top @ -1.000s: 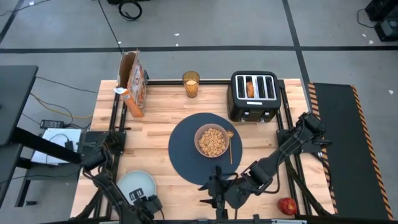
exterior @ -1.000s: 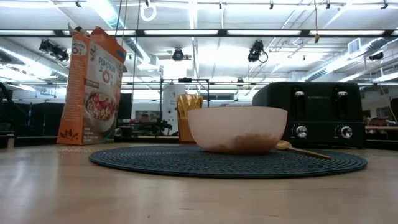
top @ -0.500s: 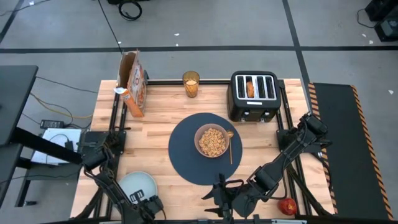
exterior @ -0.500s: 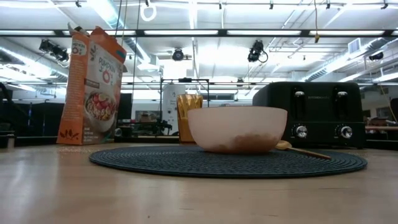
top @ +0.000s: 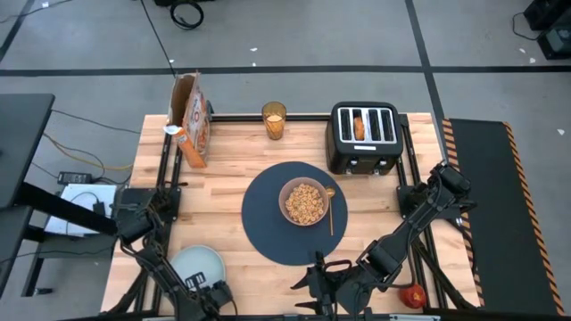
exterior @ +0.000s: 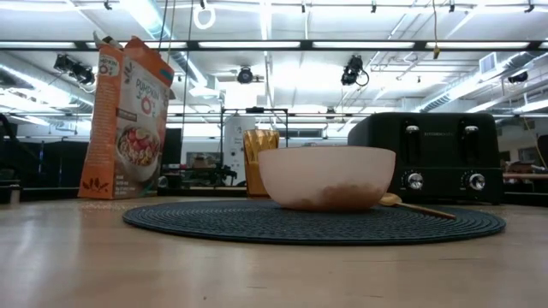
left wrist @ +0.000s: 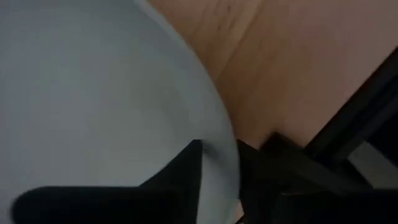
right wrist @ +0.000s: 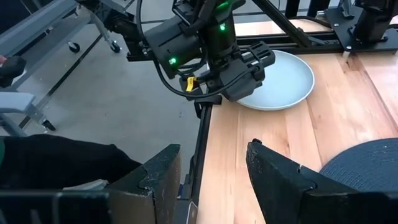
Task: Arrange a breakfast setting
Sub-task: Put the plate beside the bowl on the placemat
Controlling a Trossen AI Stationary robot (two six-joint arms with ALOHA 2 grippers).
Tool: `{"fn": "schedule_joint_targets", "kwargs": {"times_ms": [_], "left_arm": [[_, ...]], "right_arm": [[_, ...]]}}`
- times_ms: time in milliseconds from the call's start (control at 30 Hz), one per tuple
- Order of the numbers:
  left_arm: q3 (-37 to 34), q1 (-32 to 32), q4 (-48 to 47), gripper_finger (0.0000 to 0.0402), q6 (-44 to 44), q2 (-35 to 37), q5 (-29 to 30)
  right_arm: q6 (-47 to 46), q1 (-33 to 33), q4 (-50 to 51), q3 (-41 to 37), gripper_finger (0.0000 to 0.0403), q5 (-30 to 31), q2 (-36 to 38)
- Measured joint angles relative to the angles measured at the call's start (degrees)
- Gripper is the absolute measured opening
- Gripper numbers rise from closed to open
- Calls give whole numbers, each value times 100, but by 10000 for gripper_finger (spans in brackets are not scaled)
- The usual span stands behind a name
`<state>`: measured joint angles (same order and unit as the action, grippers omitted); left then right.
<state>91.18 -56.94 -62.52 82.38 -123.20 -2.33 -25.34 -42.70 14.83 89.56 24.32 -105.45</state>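
The pale blue-green plate lies on the table at the near left. My left gripper is shut on its near rim and also shows in the right wrist view. My right gripper is open and empty above the table's near edge, just off the dark-blue mat. On the mat stand the pinkish bowl, with cereal in it, and the gold spoon. The amber glass stands at the far edge. The toast sticks up from a toaster slot. The red apple lies at the near right. My left gripper holds the plate's rim on the side toward the table's near edge. One finger lies on the plate's inside and the other outside the rim. It comes from the near side. The plate lies flat on the wood.
The black toaster stands at the far right and the cereal box at the far left. Bare wood lies between the plate and the mat and to the right of the mat. Dark frame rails run along both sides of the table.
My right gripper has drawn back toward the table's near edge, off the mat's near rim, and stays open. The plate and my left gripper have kept still.
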Motion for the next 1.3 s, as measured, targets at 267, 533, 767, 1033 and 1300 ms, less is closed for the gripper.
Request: {"fn": "schedule_joint_targets", "kwargs": {"times_ms": [267,533,767,1033,1300], "left_arm": [[4,-16,-578,16,-494,197,18],[4,546,-1907,14,-2154,1075,1693],[-43,1958,-1337,14,-5551,1285,2245],[-1009,2829,-1242,14,-7070,1281,1825],[-1717,2845,295,14,-7272,1314,1848]], "right_arm": [[-3,-145,17,0,190,2,-12],[-526,-499,783,-66,189,947,-35],[-2060,-529,2375,-72,189,1074,-39],[-2570,-776,2638,-72,189,760,-39],[-2441,-686,2687,-72,189,863,-39]]}}
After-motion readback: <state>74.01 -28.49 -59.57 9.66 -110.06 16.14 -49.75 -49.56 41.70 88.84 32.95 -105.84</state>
